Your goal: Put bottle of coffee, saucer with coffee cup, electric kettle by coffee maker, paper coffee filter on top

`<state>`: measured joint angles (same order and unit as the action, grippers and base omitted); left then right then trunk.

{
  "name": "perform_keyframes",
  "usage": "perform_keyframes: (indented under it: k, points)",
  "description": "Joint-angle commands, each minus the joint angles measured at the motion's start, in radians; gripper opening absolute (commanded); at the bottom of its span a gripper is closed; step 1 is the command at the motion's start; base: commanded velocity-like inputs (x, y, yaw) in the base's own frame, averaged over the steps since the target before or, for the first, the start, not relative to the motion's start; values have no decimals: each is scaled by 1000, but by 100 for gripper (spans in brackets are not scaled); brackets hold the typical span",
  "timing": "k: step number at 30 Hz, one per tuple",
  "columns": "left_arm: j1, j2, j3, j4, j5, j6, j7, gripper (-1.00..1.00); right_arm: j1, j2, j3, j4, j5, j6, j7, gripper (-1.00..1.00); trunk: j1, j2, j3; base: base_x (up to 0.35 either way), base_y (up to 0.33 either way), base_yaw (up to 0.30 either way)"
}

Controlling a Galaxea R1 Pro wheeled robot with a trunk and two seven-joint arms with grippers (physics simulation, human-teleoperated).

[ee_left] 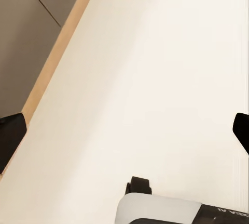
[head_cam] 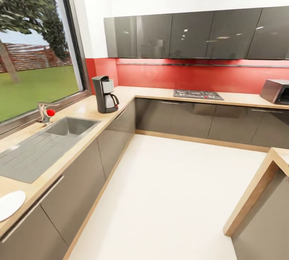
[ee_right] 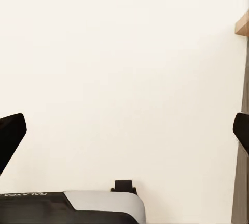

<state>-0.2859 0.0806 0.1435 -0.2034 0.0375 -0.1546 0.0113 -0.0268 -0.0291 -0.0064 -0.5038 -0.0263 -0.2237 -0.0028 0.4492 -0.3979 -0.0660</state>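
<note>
On the worktop the coffee maker stands ready; left end effector and right end effector hang wide and empty, suiting travel.

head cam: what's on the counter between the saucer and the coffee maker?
In the head view, the sink with its drainboard and the faucet lie between the saucer and the coffee maker.

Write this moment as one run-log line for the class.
phase: in transit | coffee maker: on counter | saucer: on counter | left gripper: open, empty | right gripper: open, empty
</note>
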Motion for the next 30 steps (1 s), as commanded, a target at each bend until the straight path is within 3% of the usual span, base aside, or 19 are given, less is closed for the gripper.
perform_keyframes:
  k: [1,14,30]
  points:
    - [-1,0,1,1,4,-3,1,100,-1,0,0,1,-3,-3,0,100,1,-2,-2,76,-231,5]
    - [-1,-1,1,1,4,-5,2,100,-1,1,-1,1,-4,-2,0,100,1,-2,-2,-19,-252,199]
    - [-1,-2,1,2,5,-5,1,100,-1,1,-1,1,-4,-2,0,100,1,-2,-2,-4,-24,277]
